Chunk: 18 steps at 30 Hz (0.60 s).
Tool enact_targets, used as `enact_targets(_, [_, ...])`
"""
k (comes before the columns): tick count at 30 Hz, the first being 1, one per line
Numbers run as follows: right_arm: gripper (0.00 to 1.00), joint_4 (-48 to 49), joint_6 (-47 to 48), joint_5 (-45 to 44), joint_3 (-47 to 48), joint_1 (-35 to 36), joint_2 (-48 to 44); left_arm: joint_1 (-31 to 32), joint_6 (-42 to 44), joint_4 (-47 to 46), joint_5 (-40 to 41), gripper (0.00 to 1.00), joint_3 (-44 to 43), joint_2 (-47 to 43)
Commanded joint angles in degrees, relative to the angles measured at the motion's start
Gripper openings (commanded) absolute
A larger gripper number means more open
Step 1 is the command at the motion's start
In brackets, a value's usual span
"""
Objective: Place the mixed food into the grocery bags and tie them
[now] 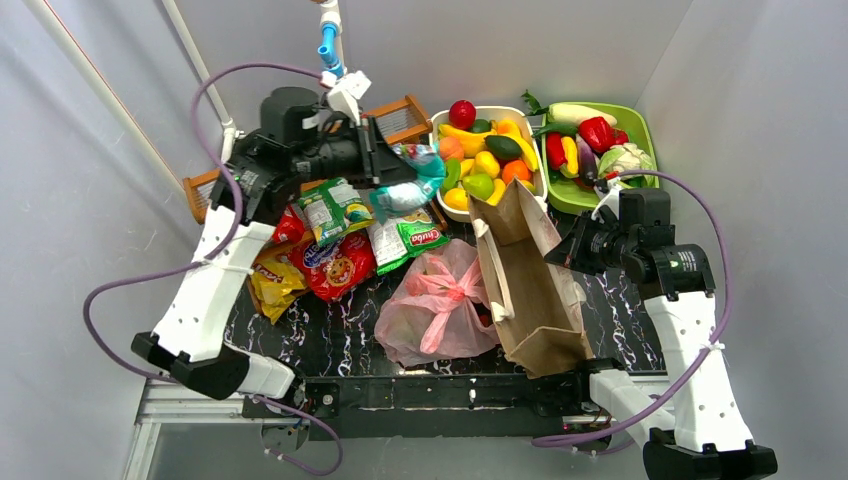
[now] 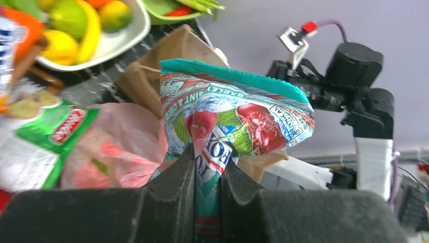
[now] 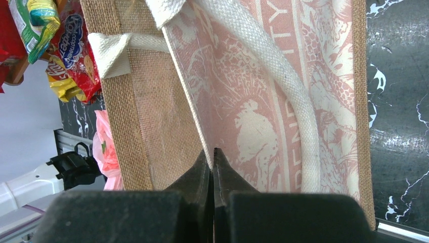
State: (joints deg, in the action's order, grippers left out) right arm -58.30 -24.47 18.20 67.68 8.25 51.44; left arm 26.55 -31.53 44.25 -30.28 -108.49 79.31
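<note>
**A:** From above, where does the food stand?

**B:** Loose snack packets (image 1: 335, 262) lie at the left of the counter (image 1: 330, 335). Toy fruit fills the white basket (image 1: 436, 150) and toy vegetables the green tray (image 1: 648, 150) at the back. The pink bag (image 1: 440, 310) lies in the middle with its handles knotted, so I'd call that one finished. The left hand (image 1: 390, 178) hangs above the packets and holds a teal snack packet (image 1: 412, 192), just left of the brown bag (image 1: 530, 300).

**A:** And the right hand (image 1: 562, 250)?

**B:** It's at the brown bag's right rim, probably propping the mouth open for the drop.

**A:** The left wrist view?

**B:** The fingers stand narrow and pinch the packet low down, so its puffed top rises clear. The brown bag's mouth shows beyond it.

**A:** The right wrist?

**B:** The fingers are closed almost tip to tip on the bag's printed wall, beside a white rope handle (image 3: 283, 86). Up close the wall looks woven rather than paper. A grip on the edge like that should keep the soft side from folding inward.
</note>
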Motion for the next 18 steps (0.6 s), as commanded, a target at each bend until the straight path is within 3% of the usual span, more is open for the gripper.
enact_targets(1, [0.01,0.94,-0.80,1.85,0.81,0.01,-1.67,5.29,-5.87,-10.50,-2.79,0.00,1.84,1.65])
enact_targets(13, [0.01,0.66,-0.86,1.47,1.31,0.01,-2.15,17.33,-18.32,-17.35,1.57,0.00,1.90,14.77])
enact_targets(18, [0.01,0.52,-0.85,1.70,0.80,-0.01,-2.85,19.31,-22.19,-19.22,3.46,0.00,4.38,18.42])
